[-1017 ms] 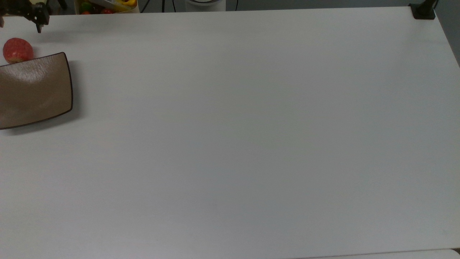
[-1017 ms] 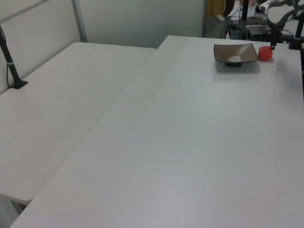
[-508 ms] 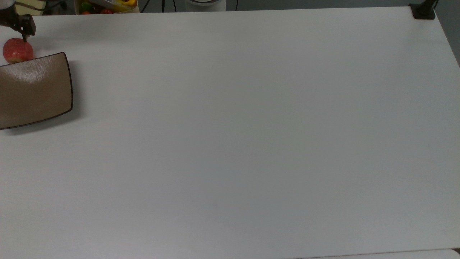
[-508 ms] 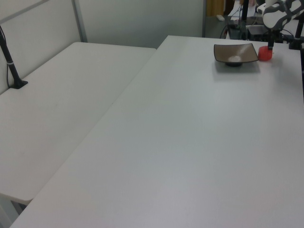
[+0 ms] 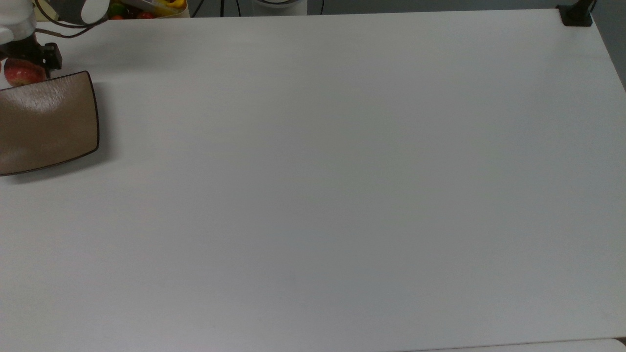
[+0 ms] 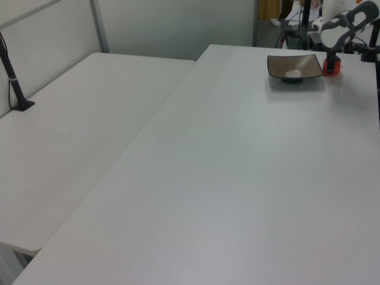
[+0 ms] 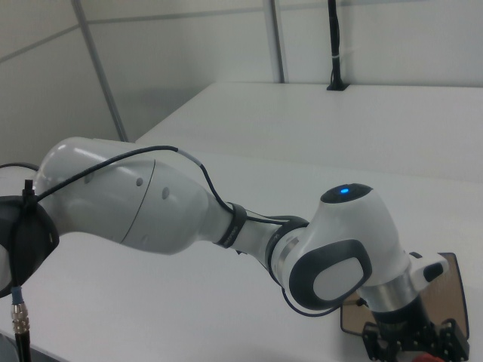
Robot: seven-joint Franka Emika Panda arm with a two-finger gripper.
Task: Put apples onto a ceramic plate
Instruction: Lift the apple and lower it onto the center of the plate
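While over the apple [image 5: 20,76], claw [image 5: 30,56] aperture unclear

In the top view, we see the ceramic plate [image 5: 54,120] cut off by the frame's 9 o'clock edge, and the apple [image 5: 22,76] half covered by the hand [image 5: 30,55] above it, whose finger spacing we cannot tell. In the left view, the apple [image 6: 333,69] is a small red patch, mostly masked by the hand [image 6: 331,63]. In the right view, the hand [image 7: 411,343] runs past the 6 o'clock edge, and the arm [image 7: 226,226] hides most of the plate [image 7: 447,283].
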